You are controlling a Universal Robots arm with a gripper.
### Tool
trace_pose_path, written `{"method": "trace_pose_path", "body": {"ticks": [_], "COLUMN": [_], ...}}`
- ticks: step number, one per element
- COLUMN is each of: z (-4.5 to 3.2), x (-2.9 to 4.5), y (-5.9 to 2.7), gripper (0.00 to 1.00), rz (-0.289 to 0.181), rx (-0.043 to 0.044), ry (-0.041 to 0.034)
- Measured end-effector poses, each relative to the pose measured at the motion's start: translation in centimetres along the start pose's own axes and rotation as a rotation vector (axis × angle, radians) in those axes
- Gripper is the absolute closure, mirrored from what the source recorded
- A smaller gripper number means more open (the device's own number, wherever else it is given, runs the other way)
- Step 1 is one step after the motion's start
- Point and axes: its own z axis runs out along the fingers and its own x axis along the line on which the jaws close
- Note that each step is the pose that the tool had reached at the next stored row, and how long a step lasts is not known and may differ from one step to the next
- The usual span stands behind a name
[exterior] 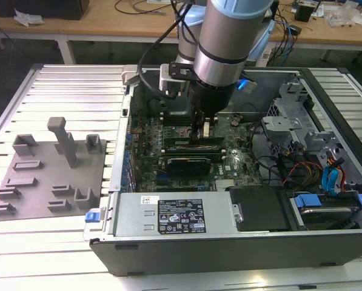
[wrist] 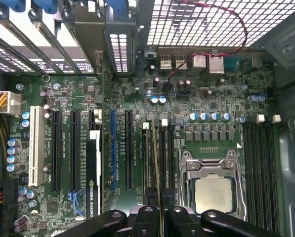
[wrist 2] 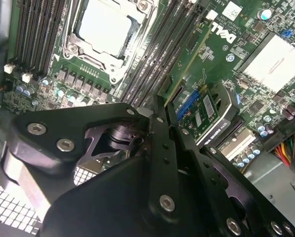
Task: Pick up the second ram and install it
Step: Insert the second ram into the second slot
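Between the gripper's [wrist: 158, 217] fingers, the ram [wrist: 156, 163] stands on edge over the memory slots [wrist: 157, 158] beside the CPU socket [wrist: 212, 190], jaws pinching its top edge. Exterior view: gripper [exterior: 204, 134] low inside the open PC case [exterior: 229, 242], over the motherboard [exterior: 187, 163]. Grey tray [exterior: 44, 182] sits well apart on the table [exterior: 59, 91], at that view's left.

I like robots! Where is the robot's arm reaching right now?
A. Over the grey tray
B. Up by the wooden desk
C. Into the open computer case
C: in the exterior view the gripper is down inside the open computer case, over the motherboard.
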Motion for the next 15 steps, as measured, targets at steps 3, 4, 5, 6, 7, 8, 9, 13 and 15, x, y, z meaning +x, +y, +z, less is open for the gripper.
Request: {"method": "trace_pose_path", "body": {"ticks": [3,4,5,6,7,8,9,13,15], "z": [0.47,0.80,1.01,1.23,1.42,1.72,1.97,2.49,2.70], "x": [-0.08,-0.09,-0.10,-0.11,-0.10,-0.10,-0.14,-0.42,-0.80], "y": [-0.04,-0.07,-0.09,-0.11,-0.13,-0.16,-0.18,-0.39,-0.43], "gripper": [0.89,0.89,0.89,0.89,0.89,0.89,0.89,0.89,0.89], "rz": [0.000,0.000,0.000,0.000,0.000,0.000,0.000,0.008,0.017], "rx": [0.0000,0.0000,0.0000,0.0000,0.0000,0.0000,0.0001,0.0005,0.0010], "ry": [0.0000,0.0000,0.0001,-0.0001,-0.0001,0.0000,0.0000,-0.0007,-0.0015]}}
